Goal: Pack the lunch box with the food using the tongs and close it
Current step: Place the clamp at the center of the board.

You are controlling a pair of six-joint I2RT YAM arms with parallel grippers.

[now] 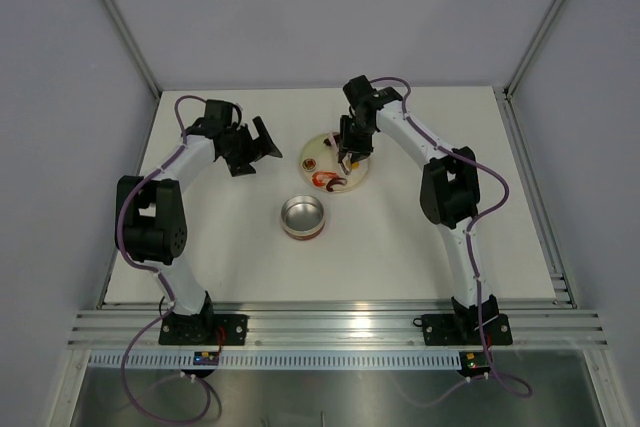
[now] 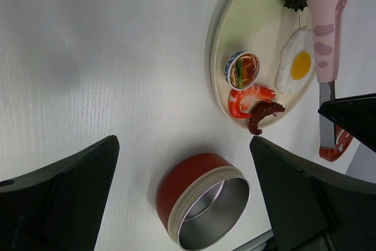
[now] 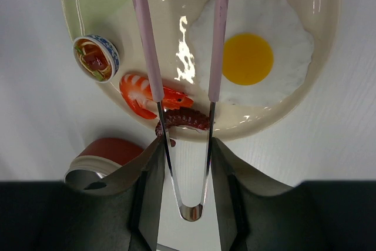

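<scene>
Your R gripper [image 3: 187, 166] pinches the tongs [image 3: 145, 57] near the joined end, arms apart over the plate [image 3: 283, 116]. Grip's that far back, so they can twist or slip when you squeeze. The egg [image 3: 252, 48] is flat & wide, may slide off. The tin [image 2: 208, 216] sits open near the plate. L gripper [image 1: 255, 150] is spread wide, idle.

The tongs [image 3: 149, 57] run off the top edge, tips unseen; the right fingers [image 3: 150, 192] hide part of the lunch box [image 3: 111, 150].
</scene>
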